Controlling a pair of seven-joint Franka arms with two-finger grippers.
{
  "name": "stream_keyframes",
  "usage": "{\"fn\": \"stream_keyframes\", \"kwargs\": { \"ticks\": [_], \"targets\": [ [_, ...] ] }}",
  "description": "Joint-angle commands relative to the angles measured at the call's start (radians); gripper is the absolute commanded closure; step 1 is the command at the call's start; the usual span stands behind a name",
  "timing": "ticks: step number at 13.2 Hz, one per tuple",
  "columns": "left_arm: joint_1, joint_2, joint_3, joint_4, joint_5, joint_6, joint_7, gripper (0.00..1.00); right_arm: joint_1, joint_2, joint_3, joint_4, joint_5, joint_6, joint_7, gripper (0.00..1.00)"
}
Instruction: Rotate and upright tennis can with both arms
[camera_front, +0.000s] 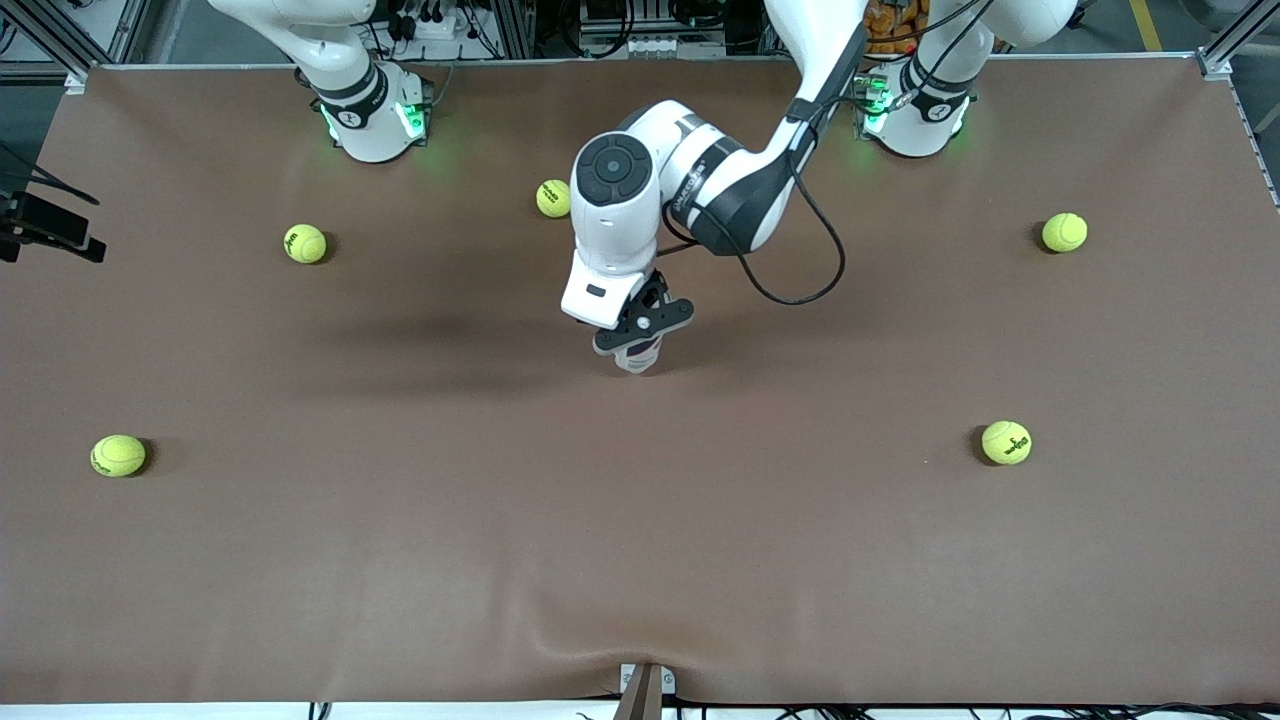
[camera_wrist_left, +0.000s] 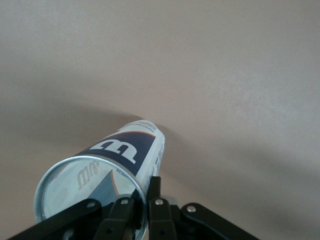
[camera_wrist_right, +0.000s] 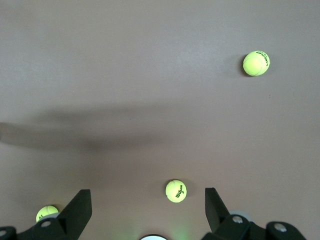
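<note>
A brown table (camera_front: 400, 560) is filling the front view, with the left arm (camera_front: 760, 170) reaching from its base down to the middle of the surface. The right arm (camera_front: 340, 60) is waiting up by its own base, mostly cut off by the frame edge. The left gripper (camera_front: 640, 335) is pinching the tennis can (camera_front: 638, 356) at its silver rim, one finger inside the open mouth and one outside against the wall. The can is standing near the table's centre, but the gripper is hiding nearly all of it from the front camera, so whether it is fully upright or tilted is hard to tell. In the left wrist view the can (camera_wrist_left: 107, 167) is showing its dark-blue label and rim, with its bottom end on the cloth. The right gripper (camera_wrist_right: 147, 212) is hanging high with fingers spread wide, over a tennis ball (camera_wrist_right: 176, 190). Five balls are lying scattered, one (camera_front: 553, 198) partly hidden by the left arm.
</note>
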Motion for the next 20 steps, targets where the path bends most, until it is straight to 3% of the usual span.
{"fn": "stream_keyframes", "kwargs": {
  "ticks": [1, 11, 14, 20],
  "targets": [
    [-0.017, 0.01, 0.015, 0.021, 0.061, -0.041, -0.034, 1.0, 0.009, -0.008, -0.001, 0.003, 0.004, 0.003, 0.126, 0.0],
    [-0.025, 0.027, 0.016, 0.018, 0.064, -0.04, -0.034, 1.0, 0.03, -0.012, 0.002, 0.006, 0.004, -0.008, 0.167, 0.0],
    [-0.026, 0.033, 0.016, 0.018, 0.066, -0.035, -0.034, 0.92, 0.03, -0.012, 0.002, 0.006, 0.004, -0.006, 0.167, 0.0],
    [-0.026, 0.042, 0.016, 0.017, 0.066, -0.031, -0.031, 0.91, 0.038, -0.011, 0.003, 0.004, 0.004, -0.006, 0.167, 0.0]
  ]
}}
